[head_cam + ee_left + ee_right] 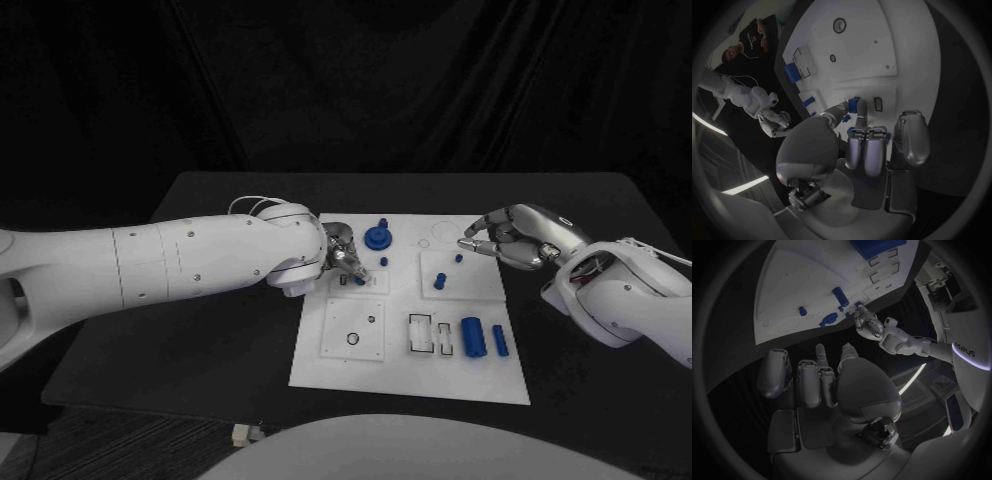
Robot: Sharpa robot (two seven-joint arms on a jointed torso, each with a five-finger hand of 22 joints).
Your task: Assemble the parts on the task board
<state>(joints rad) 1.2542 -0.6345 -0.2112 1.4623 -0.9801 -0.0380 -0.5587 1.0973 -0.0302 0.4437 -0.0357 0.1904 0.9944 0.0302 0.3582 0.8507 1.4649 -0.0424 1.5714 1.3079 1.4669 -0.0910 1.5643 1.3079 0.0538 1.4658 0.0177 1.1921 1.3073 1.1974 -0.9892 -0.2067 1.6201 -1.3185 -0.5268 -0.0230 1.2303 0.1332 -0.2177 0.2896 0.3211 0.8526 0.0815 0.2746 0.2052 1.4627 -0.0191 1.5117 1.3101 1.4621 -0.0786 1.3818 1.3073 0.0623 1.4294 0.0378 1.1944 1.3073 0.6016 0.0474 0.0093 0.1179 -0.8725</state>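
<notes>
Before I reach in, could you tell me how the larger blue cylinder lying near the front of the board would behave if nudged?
The larger blue cylinder lies on its side on the task board, so it would probably roll sideways toward the slimmer blue cylinder. It looks like rigid moulded plastic, likely light and somewhat slippery.

Backdrop: black curtain [361, 80] hanging in folds behind the table, filling the far side of the room.
Table: black tabletop [231, 330], matte, with rounded far corners.
Floor: dark grey carpet [130, 450] beside the tabletop's near left corner.
On the floor: a small pale object [247, 433] just off the tabletop's near edge.
Light: thin bright strips [745, 185] in the dim room.
</notes>
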